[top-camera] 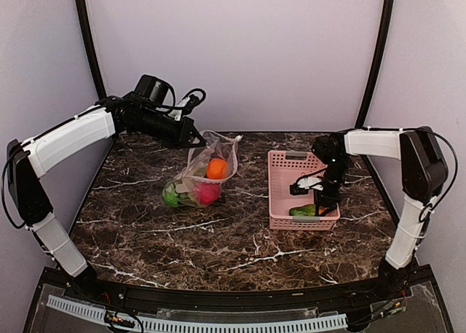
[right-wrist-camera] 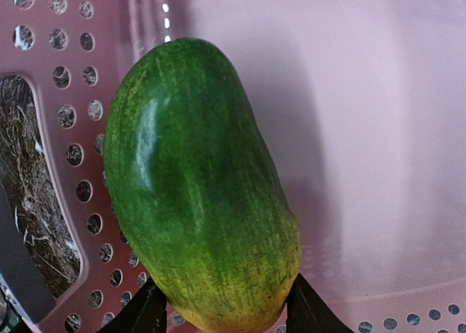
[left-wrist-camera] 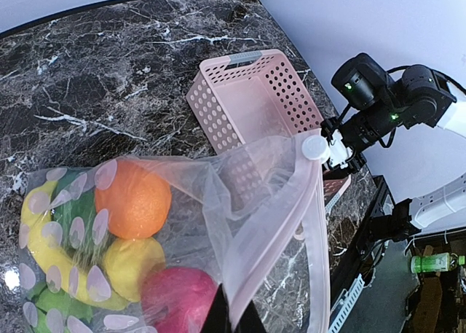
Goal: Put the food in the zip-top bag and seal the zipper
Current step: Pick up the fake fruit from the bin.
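My left gripper (top-camera: 198, 140) is shut on the mouth edge of the clear dotted zip-top bag (top-camera: 207, 165) and holds it up, open toward the basket. In the left wrist view the gripper (left-wrist-camera: 233, 320) pinches the zipper strip (left-wrist-camera: 309, 224). Inside the bag lie an orange (left-wrist-camera: 133, 200), a lemon (left-wrist-camera: 131, 264), a red-pink fruit (left-wrist-camera: 178, 300), a banana (left-wrist-camera: 44, 253) and green pieces (left-wrist-camera: 76, 216). My right gripper (top-camera: 320, 204) reaches down into the pink basket (top-camera: 280, 194). Its jaws (right-wrist-camera: 227, 307) close on the yellow end of the green-yellow mango (right-wrist-camera: 196, 187), which lies at the basket's near end (top-camera: 302, 210).
The pink basket (left-wrist-camera: 218, 92) stands right of the bag, its perforated wall (right-wrist-camera: 65, 129) close beside the mango. The table is dark marble (top-camera: 218, 245). Purple walls enclose the back and sides.
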### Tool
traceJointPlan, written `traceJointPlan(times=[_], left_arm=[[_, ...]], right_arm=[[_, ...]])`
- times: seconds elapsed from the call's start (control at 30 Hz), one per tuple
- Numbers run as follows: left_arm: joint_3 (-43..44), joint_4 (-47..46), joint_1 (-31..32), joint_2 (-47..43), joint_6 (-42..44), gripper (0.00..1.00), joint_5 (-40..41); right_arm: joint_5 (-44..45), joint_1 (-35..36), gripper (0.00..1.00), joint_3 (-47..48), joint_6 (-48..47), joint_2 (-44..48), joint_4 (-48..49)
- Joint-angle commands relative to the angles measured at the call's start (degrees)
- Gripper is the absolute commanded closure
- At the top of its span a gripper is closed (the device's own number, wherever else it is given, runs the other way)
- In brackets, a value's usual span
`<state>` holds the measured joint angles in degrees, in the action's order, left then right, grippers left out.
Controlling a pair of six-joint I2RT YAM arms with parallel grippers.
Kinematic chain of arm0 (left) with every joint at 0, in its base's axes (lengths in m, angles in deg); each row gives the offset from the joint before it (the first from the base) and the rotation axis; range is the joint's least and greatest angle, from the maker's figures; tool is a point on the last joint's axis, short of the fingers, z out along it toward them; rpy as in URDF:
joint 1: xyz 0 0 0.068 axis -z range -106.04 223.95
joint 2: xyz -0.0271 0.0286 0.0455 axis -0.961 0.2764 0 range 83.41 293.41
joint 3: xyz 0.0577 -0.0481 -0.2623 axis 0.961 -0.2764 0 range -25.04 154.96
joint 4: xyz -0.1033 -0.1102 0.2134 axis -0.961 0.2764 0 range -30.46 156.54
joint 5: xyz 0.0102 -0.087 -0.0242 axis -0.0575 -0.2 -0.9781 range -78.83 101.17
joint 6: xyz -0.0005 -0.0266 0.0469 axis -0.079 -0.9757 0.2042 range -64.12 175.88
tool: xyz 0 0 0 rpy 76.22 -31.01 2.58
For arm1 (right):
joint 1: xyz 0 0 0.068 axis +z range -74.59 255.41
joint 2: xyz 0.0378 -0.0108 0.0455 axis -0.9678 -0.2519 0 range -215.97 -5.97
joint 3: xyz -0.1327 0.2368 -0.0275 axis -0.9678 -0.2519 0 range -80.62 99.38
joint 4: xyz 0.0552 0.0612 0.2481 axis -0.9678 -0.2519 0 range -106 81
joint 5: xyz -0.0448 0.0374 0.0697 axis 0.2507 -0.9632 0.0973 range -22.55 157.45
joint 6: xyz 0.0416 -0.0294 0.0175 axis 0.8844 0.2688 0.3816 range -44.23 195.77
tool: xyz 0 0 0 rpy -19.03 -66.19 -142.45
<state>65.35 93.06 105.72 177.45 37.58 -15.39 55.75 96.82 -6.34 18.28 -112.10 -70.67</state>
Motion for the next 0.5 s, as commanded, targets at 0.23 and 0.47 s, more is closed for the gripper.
traceJointPlan(times=[0.23,0.47], left_arm=[[-0.5,0.4,0.1,-2.2,0.4,0.99,0.5],[0.6,0.5,0.1,-1.8,0.3,0.99,0.2]], right_arm=[[-0.3,0.3,0.64,2.3,4.8,0.9,3.7],[-2.6,0.4,0.69,7.7,6.1,3.5,2.0]])
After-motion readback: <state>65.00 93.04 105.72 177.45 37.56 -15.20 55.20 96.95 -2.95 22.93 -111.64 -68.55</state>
